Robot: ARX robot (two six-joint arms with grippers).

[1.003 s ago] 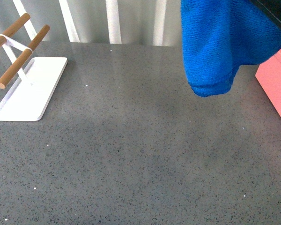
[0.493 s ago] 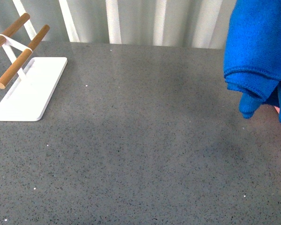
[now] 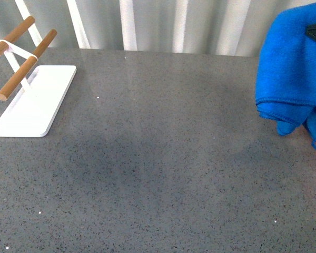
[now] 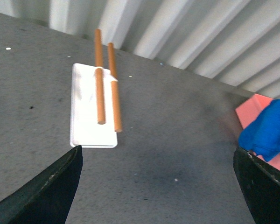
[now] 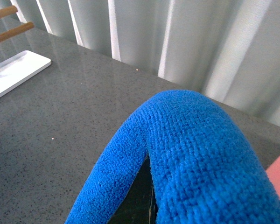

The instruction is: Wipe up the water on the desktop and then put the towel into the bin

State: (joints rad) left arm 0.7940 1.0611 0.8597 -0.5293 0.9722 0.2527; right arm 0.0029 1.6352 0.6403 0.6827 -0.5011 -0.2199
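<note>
**Blue towel (image 3: 292,74) up in the air by the pink bin (image 4: 250,111)**

The towel is bright blue, soft and fuzzy, bunched up, with a stitched edge. It hangs from the right gripper (image 5: 139,198), which holds it above the grey surface (image 3: 158,174). A second ago it hung more to the left. The left gripper (image 4: 156,186) is wide open.

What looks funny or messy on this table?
Nothing is broken or spilled. The only odd sight is the blue towel, hanging bunched up in the air at the right edge, by the pink bin. The desktop shows no puddle that I can see.
</note>
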